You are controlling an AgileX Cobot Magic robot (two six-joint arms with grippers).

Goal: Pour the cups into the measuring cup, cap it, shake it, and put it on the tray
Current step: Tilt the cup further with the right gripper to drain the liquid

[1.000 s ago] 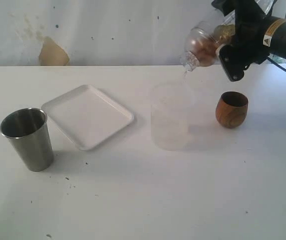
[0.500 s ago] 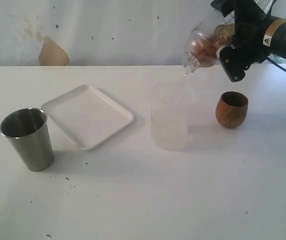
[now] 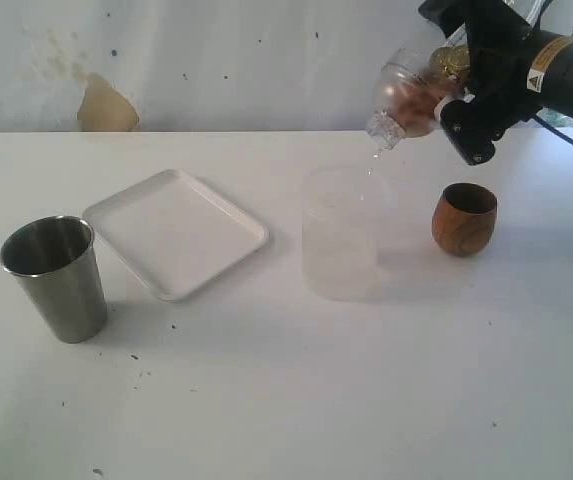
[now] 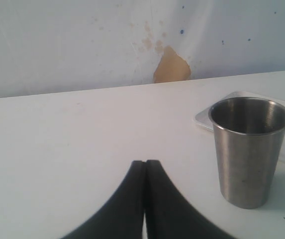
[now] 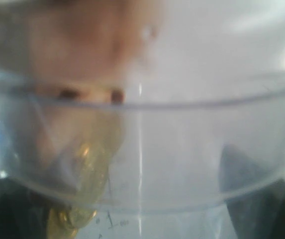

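My right gripper (image 3: 458, 92) is shut on the clear bottle, held tilted, lid end down, above the frosted cup (image 3: 340, 236). A thin stream runs from the lid into the frosted cup. Brownish contents show inside the bottle. In the right wrist view its clear wall (image 5: 147, 149) fills the frame between dark fingers (image 5: 261, 199). The brown wooden cup (image 3: 464, 218) stands upright just right of the frosted cup. The steel tumbler (image 3: 56, 278) (image 4: 249, 149) stands at the left, with my left gripper (image 4: 145, 163) shut and empty beside it. The white tray (image 3: 176, 232) lies between.
A pale wall with a tan patch (image 3: 106, 106) backs the white table (image 3: 286, 400). The tray's corner (image 4: 204, 117) shows behind the steel tumbler in the left wrist view.
The tilted bottle and my right gripper have stayed in about the same place; the stream keeps running. Nothing has moved noticeably.
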